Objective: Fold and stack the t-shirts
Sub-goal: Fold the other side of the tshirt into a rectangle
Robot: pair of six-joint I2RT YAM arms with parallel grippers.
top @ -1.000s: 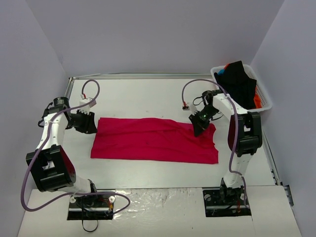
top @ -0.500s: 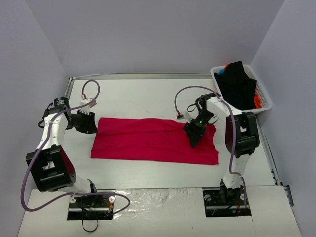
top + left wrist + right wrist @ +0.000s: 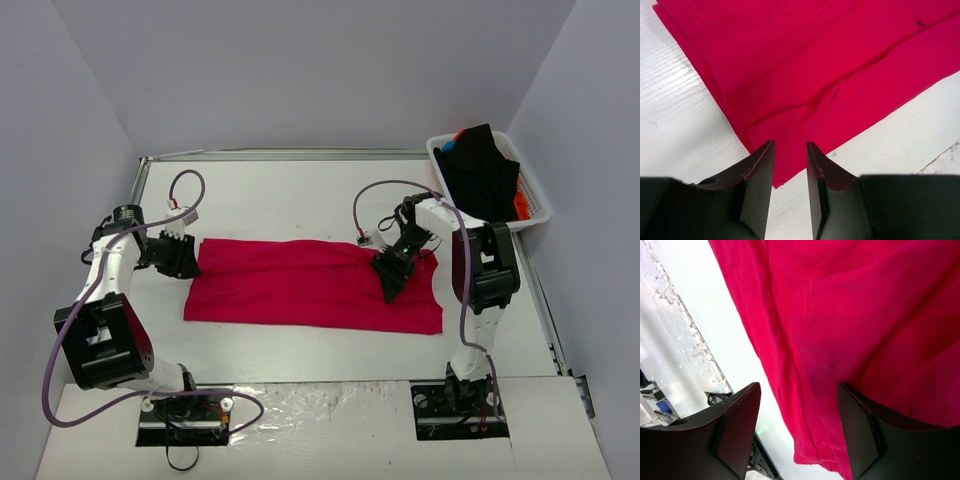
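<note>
Right gripper [image 3: 390,280] spread wide, black blocky fingers [image 3: 735,430] well apart, nothing pinched between them, low over the 3 o'clock end of the red t-shirt [image 3: 310,283]. Beneath that claw in the wrist view, soft matte crimson cloth [image 3: 865,315] with a stitched seam line, long shallow wrinkles and a rolled edge next to bare glossy white table. Right arm risen from its base at 5 o'clock, bent at the elbow, forearm angled back toward 9 o'clock, wrist tipped down onto the cloth, lilac cable looped above it. Left gripper [image 3: 185,258] parted by only a narrow slot, fingers [image 3: 757,185] dark and wedge-shaped, no cloth seen clamped in the slot, poised at the shirt's 9 o'clock end by its far corner. Under it, layered red fabric [image 3: 815,65] with hemmed edges, overlapping folds and one pointed corner reaching toward the gap. Left arm up from 7 o'clock, elbow out toward the wall at 9 o'clock, wrist turned inward toward 3 o'clock. Shirt flat on the table [image 3: 300,190] between the two claws, a long rectangle with its long axis from 9 to 3 o'clock, slightly wider at the 3 o'clock end, creased along its length. At 2 o'clock, well apart from the shirt, a white slatted basket [image 3: 540,205] heaped with a black t-shirt [image 3: 480,170], a strip of orange t-shirt [image 3: 520,207] and a bit of blue t-shirt [image 3: 447,145].
</note>
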